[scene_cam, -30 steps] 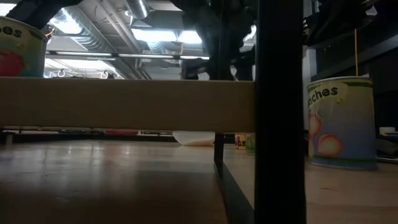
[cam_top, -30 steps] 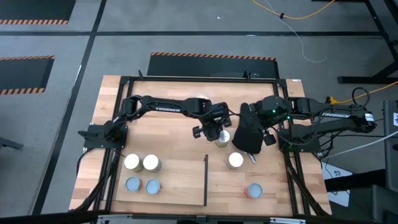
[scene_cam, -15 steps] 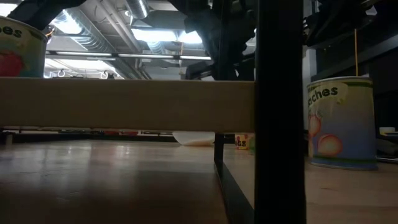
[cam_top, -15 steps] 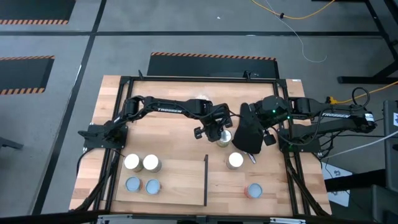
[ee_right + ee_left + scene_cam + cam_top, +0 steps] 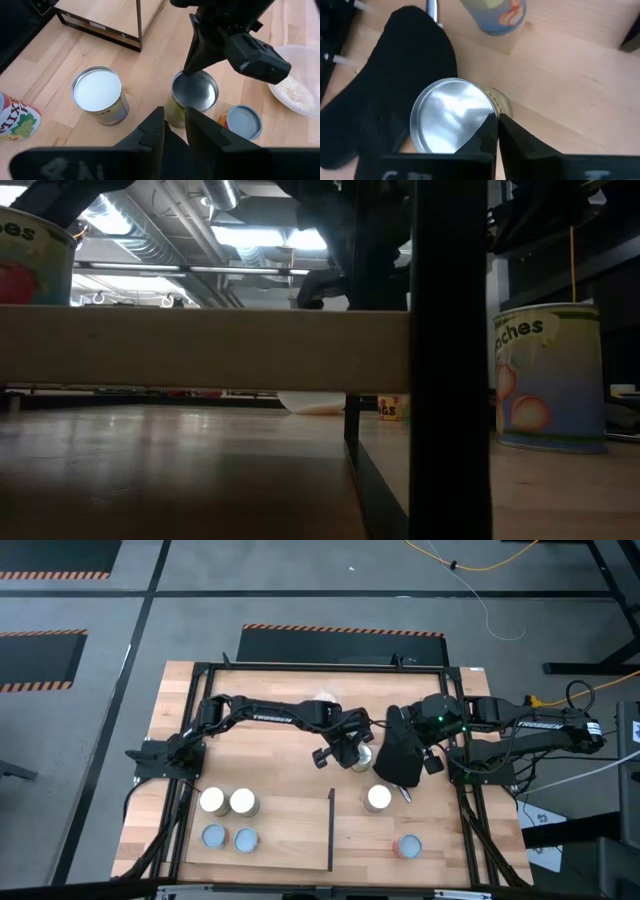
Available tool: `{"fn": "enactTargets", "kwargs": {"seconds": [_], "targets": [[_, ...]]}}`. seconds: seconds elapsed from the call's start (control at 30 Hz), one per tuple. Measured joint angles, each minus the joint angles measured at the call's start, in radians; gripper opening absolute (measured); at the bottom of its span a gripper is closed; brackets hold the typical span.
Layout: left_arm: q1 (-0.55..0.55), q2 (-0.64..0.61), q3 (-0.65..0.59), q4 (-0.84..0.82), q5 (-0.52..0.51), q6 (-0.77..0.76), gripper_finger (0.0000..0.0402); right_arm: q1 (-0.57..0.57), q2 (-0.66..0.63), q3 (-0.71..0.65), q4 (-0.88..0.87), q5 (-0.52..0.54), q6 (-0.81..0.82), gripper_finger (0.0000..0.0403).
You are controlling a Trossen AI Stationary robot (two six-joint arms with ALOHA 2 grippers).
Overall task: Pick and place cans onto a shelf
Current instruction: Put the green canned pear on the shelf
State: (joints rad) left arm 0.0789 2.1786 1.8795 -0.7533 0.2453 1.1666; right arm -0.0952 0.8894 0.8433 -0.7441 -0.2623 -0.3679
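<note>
1. Nearest the front edge, four cans stand on the shelf (image 5: pixel 270 830) at about 8 o'clock from table centre: two white-topped cans (image 5: pixel 227 802) behind two pale-blue-topped cans (image 5: pixel 229 838).
2. Along the shelf's right edge runs the black strip (image 5: pixel 331 830), and past it at 5 o'clock sits a blue-topped can (image 5: pixel 407 846).
3. Further in, a white-topped can (image 5: pixel 97 95) stands alone on the table (image 5: pixel 280 755), just beside the black oven mitt (image 5: pixel 399 755).
4. At centre, the left gripper (image 5: pixel 350 748) is down over the silvery-topped can (image 5: pixel 452 122); its fingers (image 5: pixel 492 132) lie close together at the can's rim, and I can't tell whether they grip it.
5. The right gripper (image 5: pixel 174 125) hangs near the same can, at 3 o'clock from it, fingers narrow with a slim gap, holding the black oven mitt.
6. Beyond, a blue-lidded can (image 5: pixel 241 121) sits next to the clear bowl of grains (image 5: pixel 297 82) at 12 o'clock.
</note>
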Motion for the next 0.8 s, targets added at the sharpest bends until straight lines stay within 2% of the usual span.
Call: {"fn": "enactTargets", "kwargs": {"seconds": [0.5, 0.8], "targets": [[-0.055, -0.161, 0.005, -0.074, -0.084, -0.265, 0.0000, 0.000, 0.003, 0.000, 0.000, 0.000, 0.001, 0.0083], [-0.102, -0.347, 0.006, -0.290, -0.149, -0.482, 0.0000, 0.000, 0.013, 0.000, -0.001, 0.000, 0.055, 0.0083]]}}
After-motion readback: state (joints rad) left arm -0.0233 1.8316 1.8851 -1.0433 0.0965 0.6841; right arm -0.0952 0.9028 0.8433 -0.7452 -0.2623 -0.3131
